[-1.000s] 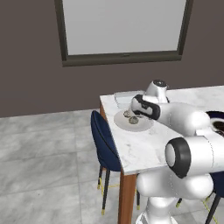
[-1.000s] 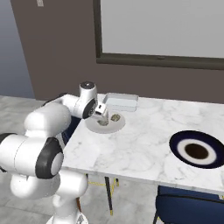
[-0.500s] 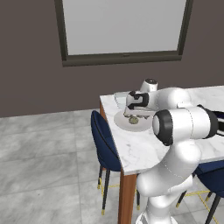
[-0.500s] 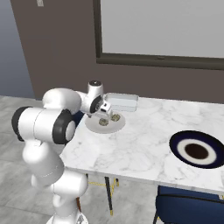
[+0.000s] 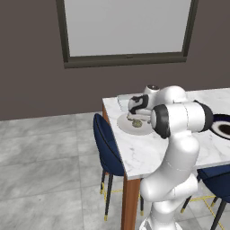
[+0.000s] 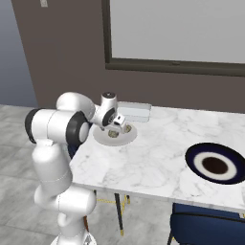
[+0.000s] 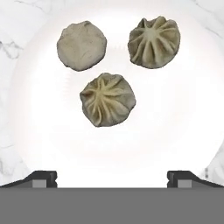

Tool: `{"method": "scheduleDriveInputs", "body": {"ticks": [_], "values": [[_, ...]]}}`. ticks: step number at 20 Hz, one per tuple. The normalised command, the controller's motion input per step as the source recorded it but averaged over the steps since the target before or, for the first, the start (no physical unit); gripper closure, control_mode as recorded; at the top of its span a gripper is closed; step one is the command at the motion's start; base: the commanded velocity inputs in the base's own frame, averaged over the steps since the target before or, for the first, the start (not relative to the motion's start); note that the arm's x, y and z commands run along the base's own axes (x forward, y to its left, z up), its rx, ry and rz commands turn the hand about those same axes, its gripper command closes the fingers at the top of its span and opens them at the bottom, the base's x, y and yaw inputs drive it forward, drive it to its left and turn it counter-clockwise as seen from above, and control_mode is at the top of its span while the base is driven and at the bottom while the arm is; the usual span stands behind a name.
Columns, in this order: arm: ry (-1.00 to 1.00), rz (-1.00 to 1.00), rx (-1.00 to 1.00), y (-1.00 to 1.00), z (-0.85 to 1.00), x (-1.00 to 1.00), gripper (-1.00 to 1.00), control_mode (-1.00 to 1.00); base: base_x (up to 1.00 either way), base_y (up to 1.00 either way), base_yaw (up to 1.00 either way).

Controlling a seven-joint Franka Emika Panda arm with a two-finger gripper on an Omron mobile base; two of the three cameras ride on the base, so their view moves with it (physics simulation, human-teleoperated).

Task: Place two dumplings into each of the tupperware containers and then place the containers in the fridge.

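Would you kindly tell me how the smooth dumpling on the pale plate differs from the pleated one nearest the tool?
In the hand view, the smooth dumpling shows a plain, unfolded surface, while the pleated dumpling shows radiating folds. The smooth one lies toward the plate's far side, the pleated one nearer its middle. Both are olive-tan, similar in size, and rest apart on the pale plate.

- A white marble table (image 6: 158, 162) on a brown wooden leg (image 5: 130, 202).
- A pale round plate (image 7: 183, 122) near its corner.
- A navy-and-white plate (image 6: 215, 163) with a brown centre, well apart.
- Navy chairs (image 5: 107, 148) with gold-tipped legs.
- A dark-framed window (image 5: 126, 29).
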Motion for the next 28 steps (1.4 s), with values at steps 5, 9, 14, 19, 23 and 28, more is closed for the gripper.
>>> {"method": "scheduleDriveInputs", "body": {"ticks": [5,9,14,19,23,28], "values": [[0.00,0.00,0.00,0.00,-0.25,0.40,-1.00,-1.00,0.00,0.00,0.00],[-0.01,-0.01,-0.01,0.00,-0.42,0.24,-1.00,-1.00,0.00,0.00,0.00],[-0.02,0.00,0.00,0.00,-0.23,0.32,-1.00,-1.00,0.00,0.00,0.00],[-0.03,0.00,-0.01,0.00,-0.38,0.18,-1.00,-1.00,0.00,0.00,0.00],[-0.03,0.00,-0.06,0.00,-0.52,0.07,1.00,-1.00,0.00,0.00,0.00],[-0.05,-0.01,-0.03,0.00,-0.42,0.01,1.00,-1.00,0.00,0.00,0.00]]}}
